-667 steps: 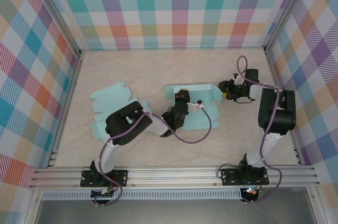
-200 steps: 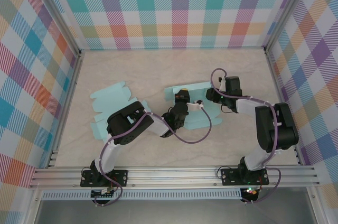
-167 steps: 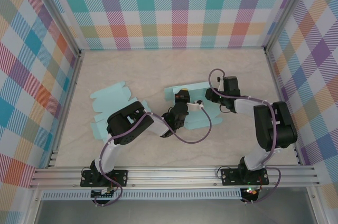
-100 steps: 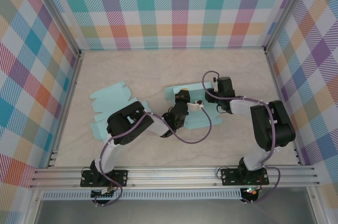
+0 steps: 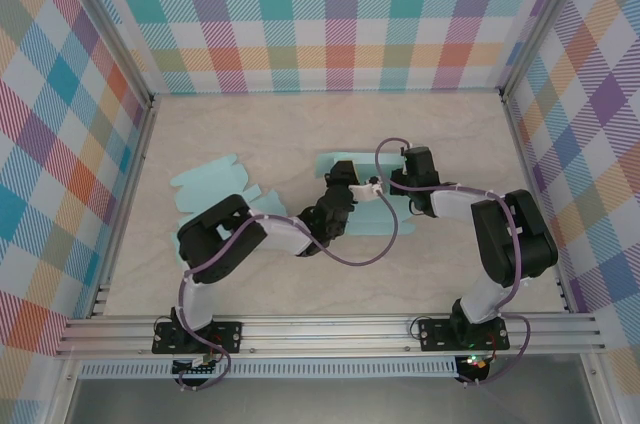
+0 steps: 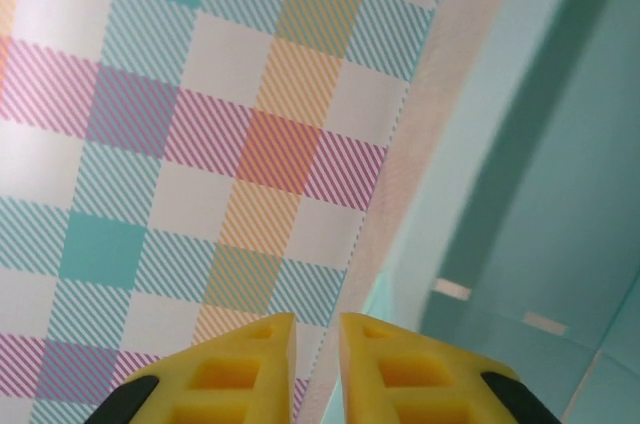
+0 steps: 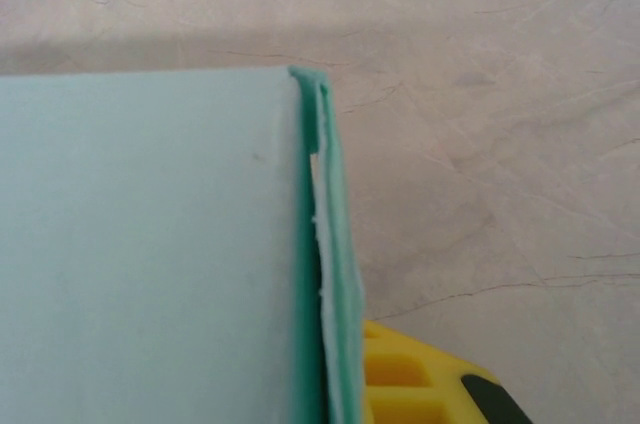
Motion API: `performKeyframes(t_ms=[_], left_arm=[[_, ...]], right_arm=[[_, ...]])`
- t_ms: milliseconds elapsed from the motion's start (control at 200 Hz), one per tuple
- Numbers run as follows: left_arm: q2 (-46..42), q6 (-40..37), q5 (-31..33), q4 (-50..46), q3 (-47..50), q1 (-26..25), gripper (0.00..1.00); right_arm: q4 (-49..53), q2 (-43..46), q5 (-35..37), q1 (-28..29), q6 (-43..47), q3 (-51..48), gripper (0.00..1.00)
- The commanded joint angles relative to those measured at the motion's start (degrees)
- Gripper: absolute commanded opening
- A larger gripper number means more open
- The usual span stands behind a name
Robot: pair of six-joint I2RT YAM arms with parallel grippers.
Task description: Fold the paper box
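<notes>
Right jaws clamping paper box (image 7: 150, 244) wall, left jaws ajar

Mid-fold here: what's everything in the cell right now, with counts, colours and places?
part-folded box: 1, teal, table centre, between the claws
flat box blank: 1, teal, left side of table
table: 1, beige marbled, cell floor
walls: 3, pastel plaid, left, back, right
frame rail: 1, silver, near edge
left arm: 1, black and white, reaching right to the box
right arm: 1, black and white, reaching left to the box
left claw: 1, yellow fingers, slightly apart, by the box
right claw: 1, yellow fingers, shut on the box's wall
</notes>
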State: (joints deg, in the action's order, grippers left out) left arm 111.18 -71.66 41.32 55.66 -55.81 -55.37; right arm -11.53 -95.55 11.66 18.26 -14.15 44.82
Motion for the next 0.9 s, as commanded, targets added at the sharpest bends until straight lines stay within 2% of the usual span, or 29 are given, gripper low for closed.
performKeyframes(t_ms=[0,120,275,395,480,590,620,740,895], left_arm=[[-6.66,12.37,1.27,-3.7,2.74,-0.39,0.23],[-12.37,20.71,2.51,-6.88,5.09,-0.35,0.28],[-21.24,36.39,3.92,-16.52,6.5,0.58,0.43],[-28.22,53.92,2.88,-29.03,6.1,3.94,0.61],[-33.44,67.68,1.61,-36.71,6.49,7.44,0.81],[-39.4,82.74,-6.17,-43.39,8.32,13.49,0.94],[-40.76,85.74,-7.53,-44.07,9.09,14.74,1.0],[-44.96,93.16,-9.89,-46.34,11.46,17.8,1.0],[-46.8,97.48,-12.61,-47.64,12.05,18.37,1.0]], right_arm=[[-0.92,1.53,1.36,0.58,-0.44,0.43,0.01],[-1.21,3.2,1.36,0.81,-0.22,-0.8,0.0],[0.43,6.25,1.8,1.12,0.59,-1.74,0.0],[2.54,8.29,0.59,1.11,0.78,-1.62,0.0],[4.52,9.94,-0.58,1.16,0.87,-1.38,0.0],[7.1,12.73,-1.73,1.16,0.77,-1.36,0.0],[8.11,13.62,-1.84,1.16,0.67,-1.23,0.0],[12.68,16.62,-3.46,1.16,1.07,-0.3,0.0],[17.17,19.85,-2.53,1.16,0.53,0.19,0.0]])
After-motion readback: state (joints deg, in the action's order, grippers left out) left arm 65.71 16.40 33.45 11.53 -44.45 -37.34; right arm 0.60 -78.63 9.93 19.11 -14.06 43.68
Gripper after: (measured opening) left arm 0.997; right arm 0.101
